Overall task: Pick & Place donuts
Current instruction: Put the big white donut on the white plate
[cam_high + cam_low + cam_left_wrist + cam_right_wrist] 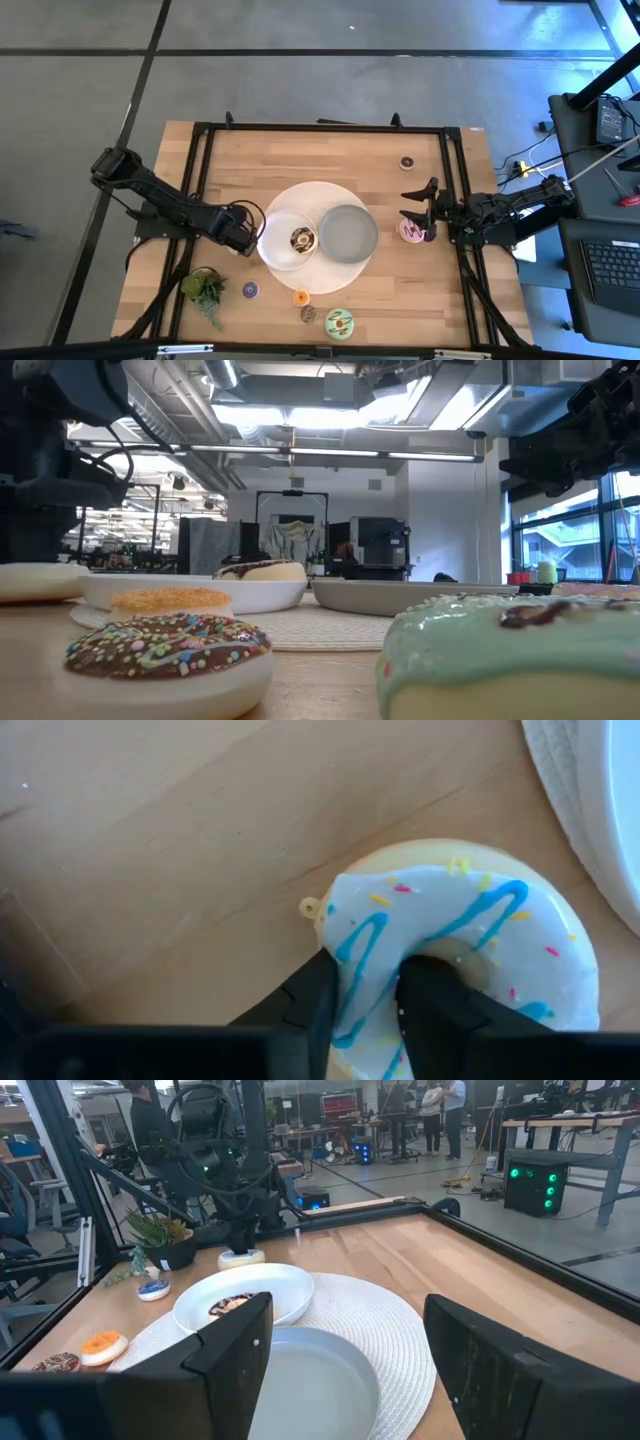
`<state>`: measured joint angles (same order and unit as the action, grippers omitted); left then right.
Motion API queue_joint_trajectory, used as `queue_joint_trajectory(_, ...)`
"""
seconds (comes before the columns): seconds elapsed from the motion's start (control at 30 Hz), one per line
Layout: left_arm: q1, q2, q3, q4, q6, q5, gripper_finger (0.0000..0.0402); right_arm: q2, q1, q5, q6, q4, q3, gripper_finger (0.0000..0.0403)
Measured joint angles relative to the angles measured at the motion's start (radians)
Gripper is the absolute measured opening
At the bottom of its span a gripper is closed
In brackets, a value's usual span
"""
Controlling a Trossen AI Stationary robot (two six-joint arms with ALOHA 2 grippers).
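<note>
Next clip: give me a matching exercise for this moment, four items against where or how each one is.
Items:
1. white-iced donut
2. chocolate donut
3. grey dish
4. green-iced donut

Place or state:
a. lying in the white bowl
b. holds nothing
c. pinched by the left gripper, one finger through its hole
d. on bare wood at the table's near edge

Pairs: 1-c, 2-a, 3-b, 4-d

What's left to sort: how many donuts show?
8: one in the white bowl, white-iced one in the left gripper, pink by right gripper, chocolate mini beyond, purple, orange, brown, green up front. Others may be hidden.
</note>
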<state>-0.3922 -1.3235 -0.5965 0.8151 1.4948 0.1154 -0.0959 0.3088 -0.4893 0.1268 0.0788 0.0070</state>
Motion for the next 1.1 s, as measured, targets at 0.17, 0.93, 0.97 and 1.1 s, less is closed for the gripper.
queue_joint_trajectory(0.17,0.033,-0.001,-0.047,0.002,-0.087,-0.005,0.0049,0.000,0.000,-0.021,-0.002,0.000,0.000,0.0261)
queue_joint_trajectory(0.93,0.129,-0.028,-0.243,-0.282,-0.676,0.258,0.0031,0.000,0.000,-0.041,0.000,0.001,0.000,0.0261)
queue_joint_trajectory(0.97,0.129,-0.041,-0.243,-0.317,-0.702,0.262,0.0031,0.000,0.000,-0.041,0.000,0.001,0.000,0.0261)
queue_joint_trajectory(1.1,0.140,-0.110,-0.243,-0.394,-0.748,0.244,0.0031,0.000,0.000,-0.041,0.003,0.002,0.000,0.0261)
